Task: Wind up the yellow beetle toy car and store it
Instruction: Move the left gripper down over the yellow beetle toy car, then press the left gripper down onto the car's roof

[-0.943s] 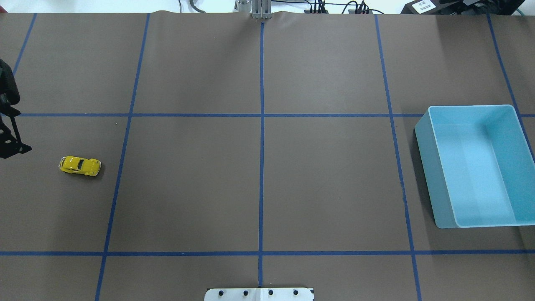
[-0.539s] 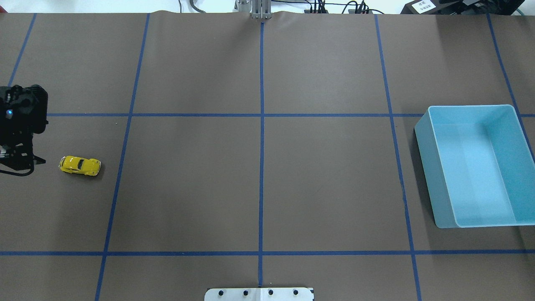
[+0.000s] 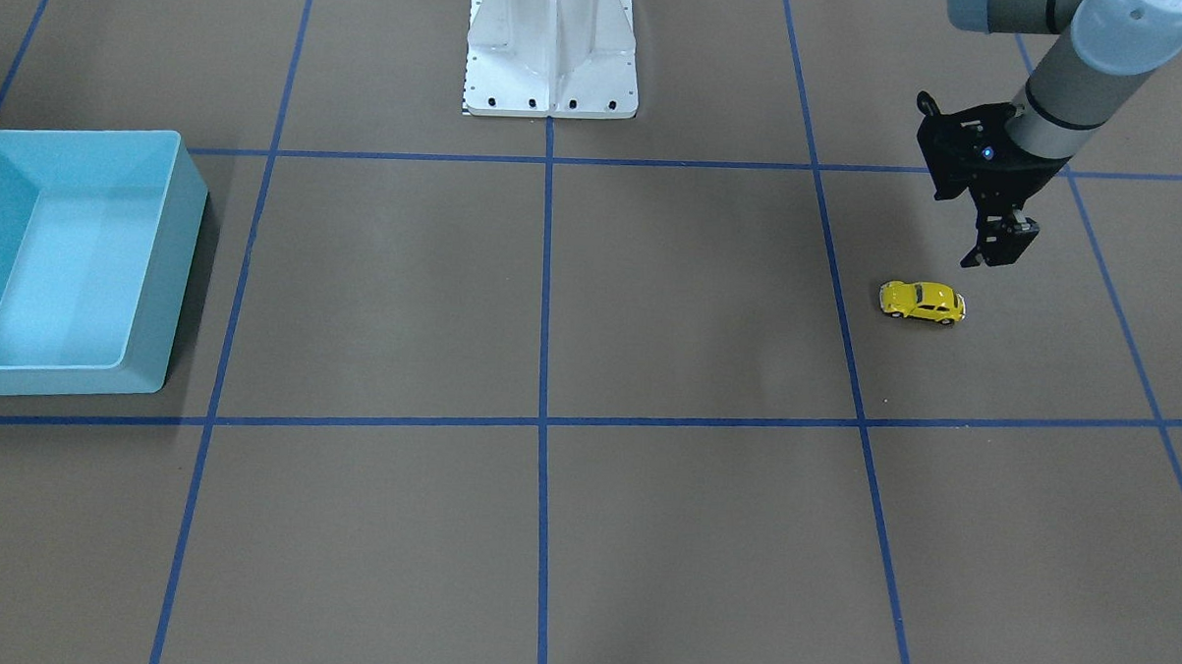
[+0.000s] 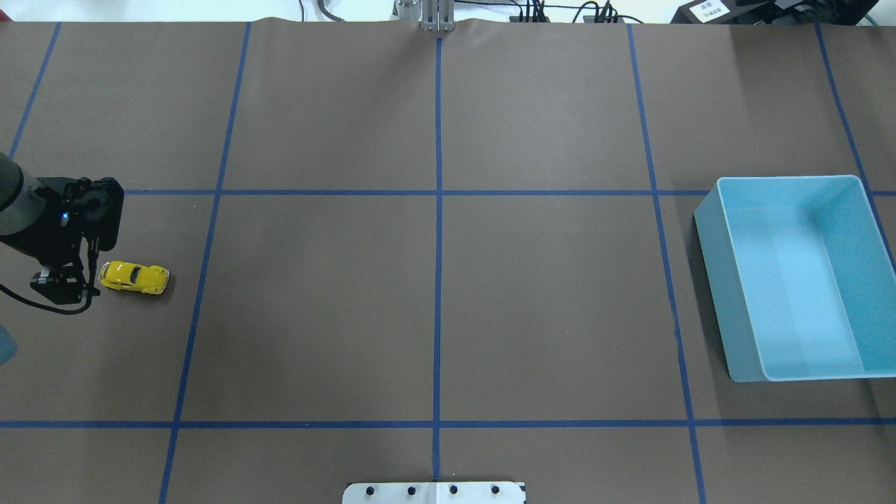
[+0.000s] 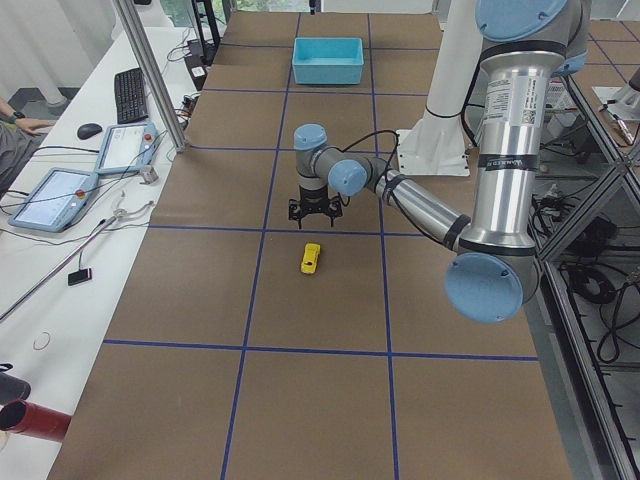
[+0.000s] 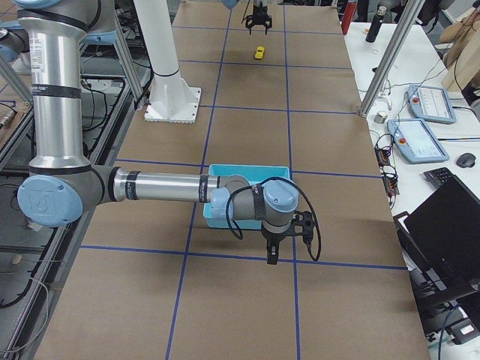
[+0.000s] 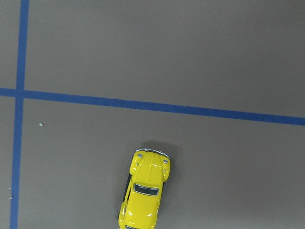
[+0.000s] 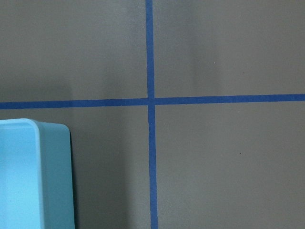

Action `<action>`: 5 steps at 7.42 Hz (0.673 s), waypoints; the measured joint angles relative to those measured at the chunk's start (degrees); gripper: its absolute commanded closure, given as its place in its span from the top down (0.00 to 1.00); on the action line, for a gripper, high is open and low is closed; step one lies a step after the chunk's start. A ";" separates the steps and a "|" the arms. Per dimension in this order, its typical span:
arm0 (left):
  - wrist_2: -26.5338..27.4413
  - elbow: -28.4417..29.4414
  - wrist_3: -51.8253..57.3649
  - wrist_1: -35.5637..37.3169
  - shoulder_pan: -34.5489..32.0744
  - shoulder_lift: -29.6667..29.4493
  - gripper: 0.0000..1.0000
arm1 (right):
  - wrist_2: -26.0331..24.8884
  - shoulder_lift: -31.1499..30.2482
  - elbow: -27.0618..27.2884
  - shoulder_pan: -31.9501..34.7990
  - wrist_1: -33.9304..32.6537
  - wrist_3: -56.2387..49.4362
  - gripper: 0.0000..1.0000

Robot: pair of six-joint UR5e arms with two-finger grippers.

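Note:
The yellow beetle toy car [image 4: 134, 276] stands on its wheels on the brown table at the far left, also seen in the front-facing view [image 3: 922, 301] and the left wrist view [image 7: 145, 191]. My left gripper [image 4: 63, 285] hangs just left of the car, raised above the table and not touching it [image 3: 997, 250]; its fingers look open and empty. The light-blue bin [image 4: 791, 179] is empty at the far right. My right gripper [image 6: 287, 241] hovers beside the bin's outer side; I cannot tell whether it is open or shut.
Blue tape lines [image 4: 438, 210] split the table into squares. The robot's white base plate [image 3: 551, 75] stands at the middle of the near edge. Desks with tablets [image 5: 55, 195] and a keyboard lie beyond the table's far edge.
My left arm has come in from the left edge and moved right and towards me, up beside the car. The car and the bin have not moved.

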 measured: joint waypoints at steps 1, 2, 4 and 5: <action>1.06 1.82 0.01 -0.07 0.52 -1.05 1.00 | 0.15 -0.35 0.57 0.02 0.00 0.03 1.00; 2.83 3.35 0.02 -0.54 1.66 -2.06 1.00 | 0.12 -0.73 0.70 0.03 -0.03 0.11 1.00; 5.03 5.51 0.02 -1.68 3.60 -3.00 1.00 | 0.03 -0.89 0.08 -0.01 -0.03 0.14 1.00; 5.49 6.55 0.02 -1.87 4.24 -3.36 1.00 | -0.06 -0.88 -0.59 -0.03 -0.01 0.07 1.00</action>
